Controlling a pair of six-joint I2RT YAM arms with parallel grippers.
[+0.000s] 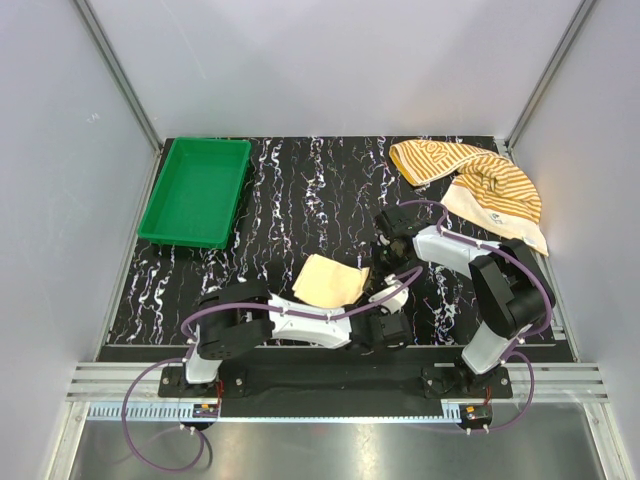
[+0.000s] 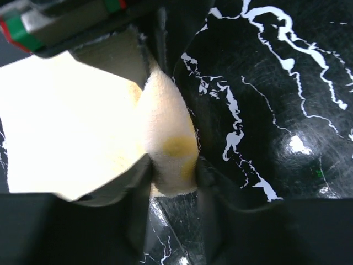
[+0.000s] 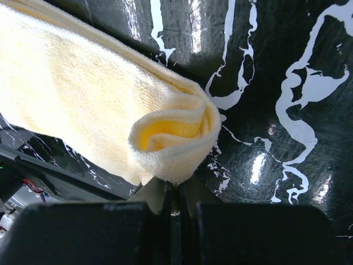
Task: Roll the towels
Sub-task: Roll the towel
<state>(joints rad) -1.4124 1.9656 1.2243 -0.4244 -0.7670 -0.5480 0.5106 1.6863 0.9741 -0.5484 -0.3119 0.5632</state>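
**A robot test cell in a lab**

This is a closed bench rig, not a lived-in room. Behind the left gripper (image 2: 172, 165) and the right gripper (image 3: 172, 187), at the arms' bases, a slotted aluminium rail (image 1: 110, 380) carries the mounts; purple cables (image 1: 124, 420) loop off it. Beneath both grippers lies a black marbled table (image 1: 300, 190). Beyond them and to either side stand plain white panels (image 1: 330, 70), held in bare metal posts (image 1: 115, 70). Well ahead of the left gripper, out to its left, sits a green plastic tray (image 1: 200, 190), the sort used for sorting parts.
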